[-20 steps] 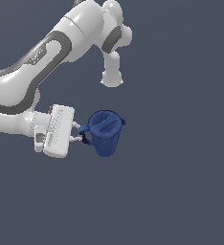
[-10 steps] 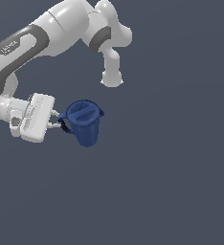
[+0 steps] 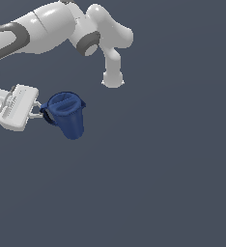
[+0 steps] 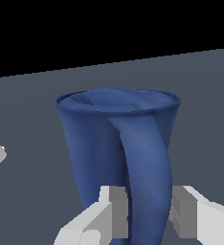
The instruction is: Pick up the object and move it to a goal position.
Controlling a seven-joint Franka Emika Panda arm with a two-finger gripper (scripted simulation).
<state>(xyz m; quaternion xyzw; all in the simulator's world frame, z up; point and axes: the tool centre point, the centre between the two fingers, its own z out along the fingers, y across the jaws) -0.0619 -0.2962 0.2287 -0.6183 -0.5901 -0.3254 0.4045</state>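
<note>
The object is a dark blue pitcher with a tapered body and a loop handle on its side. It hangs off the ground at the exterior view's left, rim up and slightly tilted. My gripper reaches in from the left and is shut on the pitcher's handle. In the wrist view the pitcher fills the middle, and the gripper has a grey finger on each side of the handle. The fingertips press against the handle's lower part.
The white arm's upper links arch over the pitcher, and an elbow segment hangs down just to its upper right. A plain dark grey floor spreads below and to the right.
The gripper and the held pitcher have moved steadily toward the exterior view's left and a little upward. The arm has folded back with them. The grip on the handle looks unchanged.
</note>
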